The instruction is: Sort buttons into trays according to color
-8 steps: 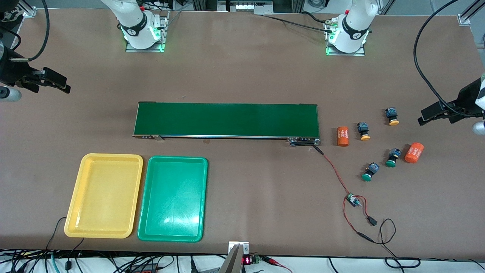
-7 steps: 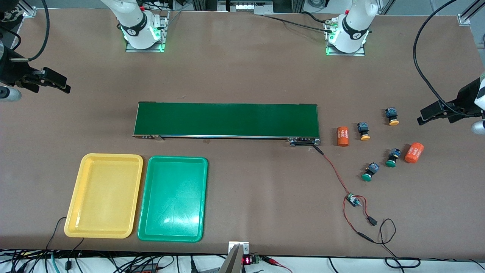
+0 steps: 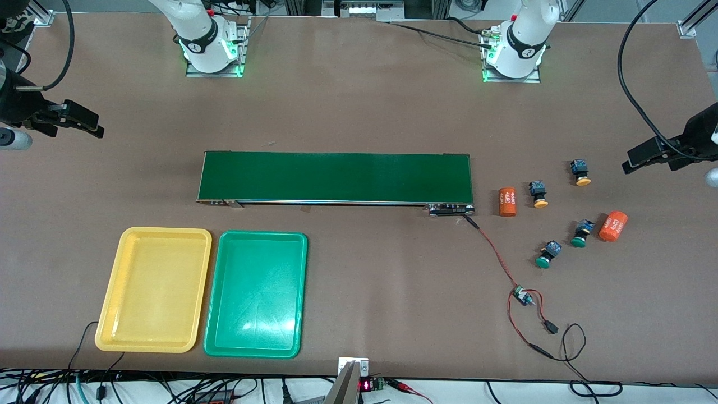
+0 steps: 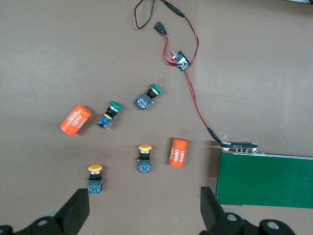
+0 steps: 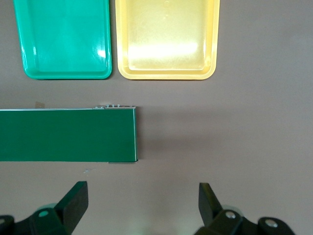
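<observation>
Cylinders [image 3: 507, 202] lie among buttons [image 3: 539, 194] beside the conveyor belt [image 3: 335, 177].

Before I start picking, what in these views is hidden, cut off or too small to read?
- Left gripper: front view, arm cut by the frame edge.
- Right gripper: front view, arm likewise cut off.
- Both wrist views: only the fingers show.
- Orange cylinders: front view, print too small; reads 4680 in the left wrist view.
- Conveyor belt: right wrist view, cut by the edge.
- Button terminals: too small.
</observation>
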Robot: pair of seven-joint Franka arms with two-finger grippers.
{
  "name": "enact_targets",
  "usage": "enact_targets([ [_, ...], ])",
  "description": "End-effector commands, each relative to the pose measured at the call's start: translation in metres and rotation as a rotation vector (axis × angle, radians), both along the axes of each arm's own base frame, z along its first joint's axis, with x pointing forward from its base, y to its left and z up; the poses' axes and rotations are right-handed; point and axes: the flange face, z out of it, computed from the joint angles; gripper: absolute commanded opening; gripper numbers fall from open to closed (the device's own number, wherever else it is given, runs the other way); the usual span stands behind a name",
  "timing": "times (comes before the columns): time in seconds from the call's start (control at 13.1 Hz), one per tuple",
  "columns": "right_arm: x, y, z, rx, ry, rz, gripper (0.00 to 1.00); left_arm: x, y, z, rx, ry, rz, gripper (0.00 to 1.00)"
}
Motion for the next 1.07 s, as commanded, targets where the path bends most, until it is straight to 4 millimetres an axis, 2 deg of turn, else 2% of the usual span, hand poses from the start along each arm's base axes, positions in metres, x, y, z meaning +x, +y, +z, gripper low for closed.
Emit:
enact_targets([
  [0.0,0.0,0.002,0.004,-0.013,-0.005,-0.006,1.0,-0.001,0.002,0.012,0.022,-0.01,0.002,1.0],
  [0.38,-0.001,0.003,0.003,-0.012,-0.004,-0.007,1.0,0.001,-0.004,0.009,0.05,-0.013,-0.012,1.0],
  [0.61,0.0,0.003,0.004,-0.012,-0.005,-0.007,1.0,-0.014,-0.005,0.004,0.052,0.008,-0.016,1.0],
  [0.84,-0.001,0.002,0.003,-0.013,-0.002,-0.008,1.0,-0.011,-0.007,0.001,0.049,0.005,-0.017,1.0],
  [0.99,-0.001,0.003,0.003,-0.014,-0.003,-0.009,1.0,0.002,-0.008,-0.023,0.051,0.025,-0.022,1.0],
])
